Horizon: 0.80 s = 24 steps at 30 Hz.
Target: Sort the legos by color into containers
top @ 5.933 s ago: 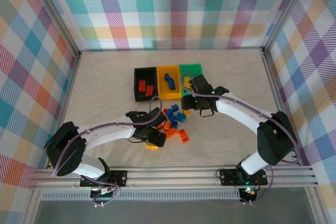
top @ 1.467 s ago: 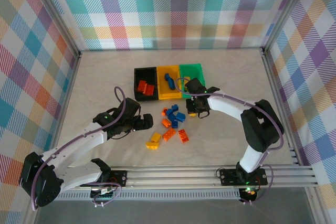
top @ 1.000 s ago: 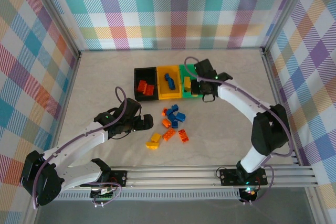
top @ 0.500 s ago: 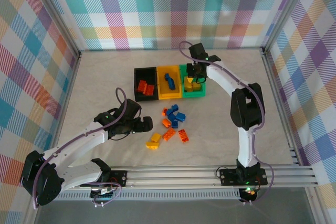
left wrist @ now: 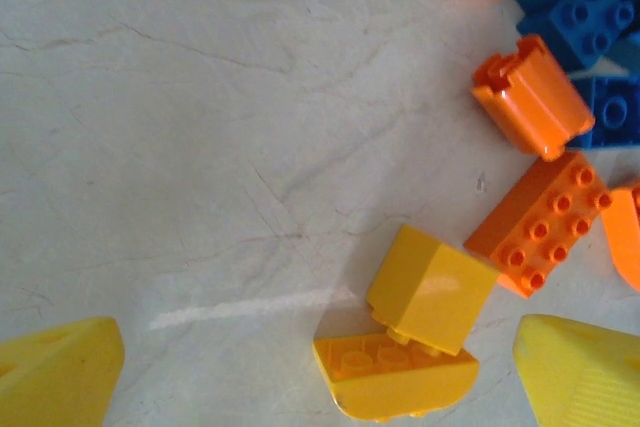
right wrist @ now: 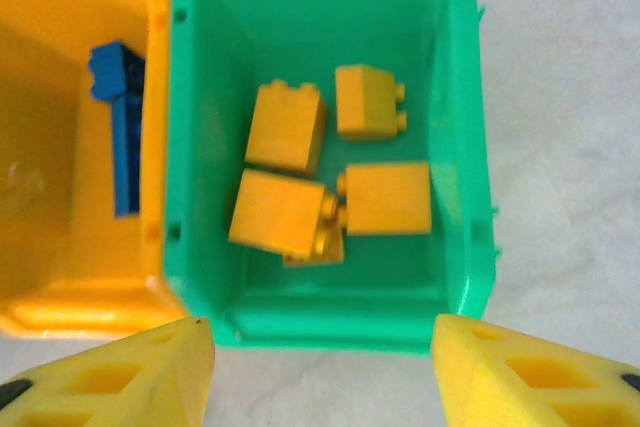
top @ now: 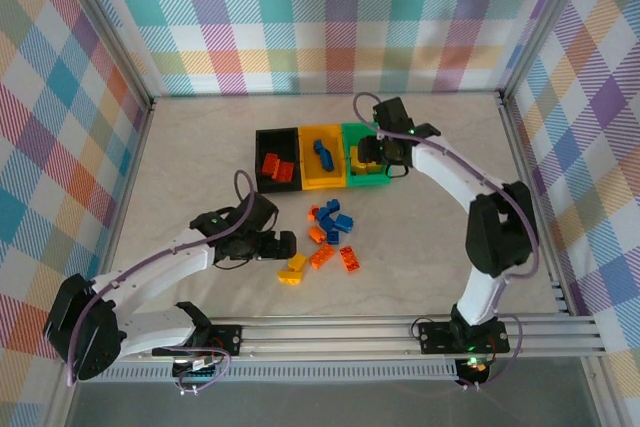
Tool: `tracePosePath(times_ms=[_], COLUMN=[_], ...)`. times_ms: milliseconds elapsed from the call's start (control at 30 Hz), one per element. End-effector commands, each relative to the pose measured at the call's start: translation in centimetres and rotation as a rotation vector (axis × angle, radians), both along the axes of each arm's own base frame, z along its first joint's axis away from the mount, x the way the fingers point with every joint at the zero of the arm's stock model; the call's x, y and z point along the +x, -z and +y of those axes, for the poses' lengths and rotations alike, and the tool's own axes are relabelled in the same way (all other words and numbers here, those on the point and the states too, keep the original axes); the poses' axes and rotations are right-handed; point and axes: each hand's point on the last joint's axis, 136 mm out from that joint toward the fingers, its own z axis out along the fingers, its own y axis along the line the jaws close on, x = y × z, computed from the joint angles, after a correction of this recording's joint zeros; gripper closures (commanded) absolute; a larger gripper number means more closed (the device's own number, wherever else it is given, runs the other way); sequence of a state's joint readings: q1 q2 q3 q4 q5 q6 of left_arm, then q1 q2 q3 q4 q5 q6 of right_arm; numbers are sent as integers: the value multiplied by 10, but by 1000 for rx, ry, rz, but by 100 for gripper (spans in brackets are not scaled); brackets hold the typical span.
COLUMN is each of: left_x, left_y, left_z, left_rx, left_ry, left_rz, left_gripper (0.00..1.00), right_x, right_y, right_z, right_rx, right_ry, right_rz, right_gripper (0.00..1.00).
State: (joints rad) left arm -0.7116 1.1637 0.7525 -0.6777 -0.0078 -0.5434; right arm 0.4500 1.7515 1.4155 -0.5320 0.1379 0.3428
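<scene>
From above, my left claw (top: 283, 247) hangs wide open just beside the two stacked yellow plastic studded bricks (top: 293, 269) on the desk (top: 200, 167).

Left wrist: those bricks (left wrist: 415, 342) lie between my fingertips (left wrist: 55, 372), right of centre, long axis running finger to finger.

Right wrist: my right claw (right wrist: 320, 372) gapes empty above the green plastic bin (right wrist: 455, 147).

White arms (top: 150, 270), blk joints (top: 498, 239), yellow end effector fingers (right wrist: 520, 379).

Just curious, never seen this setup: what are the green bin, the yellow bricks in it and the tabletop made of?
Green bin: likely moulded plastic; smooth, thin, slightly glossy walls. Yellow bricks: hard plastic, studded, with sheen. Tabletop: marble-look, faint grey veins; stone or printed laminate, unclear.
</scene>
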Motion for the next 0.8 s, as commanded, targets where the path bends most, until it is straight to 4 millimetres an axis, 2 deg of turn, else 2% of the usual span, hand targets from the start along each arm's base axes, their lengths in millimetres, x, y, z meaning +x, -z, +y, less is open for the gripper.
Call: tracePosePath(times_ms=[0,133,333,433,600,767], left_x=[-9,0,33,46,63,72], left_y=[5,10,-1,7,27,42], left_z=[-12,-34,-65,-81,-96,-105], left_rx=[45,100,138,148,202,224], left_ry=[94,172,240,267,303,316], left_rz=[29,27,-34,-24,2,21], left_gripper=[0,1,8,12,15,27], right_x=[-22,-44,-64,-68,-73,-76], right_y=[-1,8,10,9,7,5], right_z=[9,1,-12,-17,-25,-30], right_rx=[56,75,72,67,59,57], right_ry=[-20,-7,13,23,34,39], right_rz=[-6,12,10,2,-9,-18], right_gripper=[39,38,38,38,38,38])
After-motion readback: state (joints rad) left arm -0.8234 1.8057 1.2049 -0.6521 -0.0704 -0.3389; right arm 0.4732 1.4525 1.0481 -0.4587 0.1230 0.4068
